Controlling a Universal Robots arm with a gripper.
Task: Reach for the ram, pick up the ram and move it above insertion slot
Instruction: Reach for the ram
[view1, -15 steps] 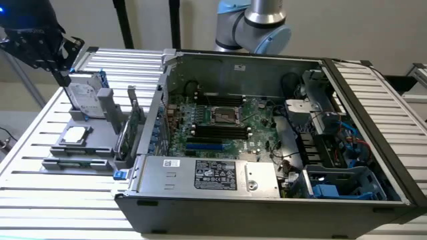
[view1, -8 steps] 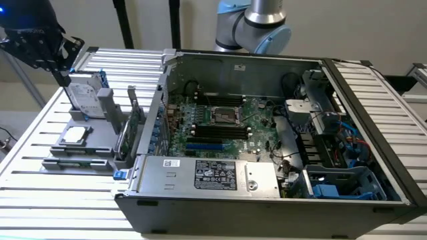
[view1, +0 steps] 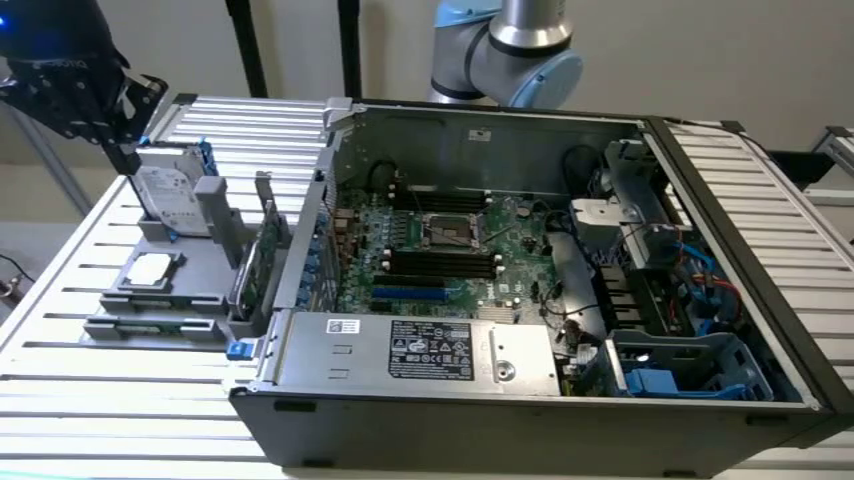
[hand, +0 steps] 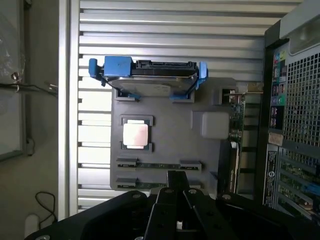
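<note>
Ram (hand: 157, 164): thin, long, dark green strip, standing on its edge in a narrow slot of the gray tray (hand: 170, 140), held at both ends by small gray clips. Placed just beside the square silver processor (hand: 135, 134), well apart from the hard drive (hand: 150, 80) at the tray's other end. Seen edge-on, so no chips or label to make out.

Gripper (hand: 176, 175): black, hanging over the tray near the ram, not touching it. Clenched at the tip, grasping nothing. Covers part of the next slot, but a green strip can be seen there. In the exterior view, found high at the exterior view's left, clear of the tray, cut off at the top by the picture edge. Arm's gray and blue joint (view1: 514, 40) half hidden behind the computer case (view1: 534, 410).

Tray matte and smooth, with raised blocks and pockets. Hard drive flat and silver, in a blue plastic carrier. Green expansion card (hand: 236, 125) upright at the tray's side nearest the case. Table (hand: 175, 30) made from ribbed metal slats. Case of dark gray sheet metal, open, with perforated grille on one wall. Inside, green mainboard (view1: 514, 225) with long black insertion slots (view1: 434, 262), silver labelled power supply box (view1: 414, 350), blue cables (view1: 714, 290).
</note>
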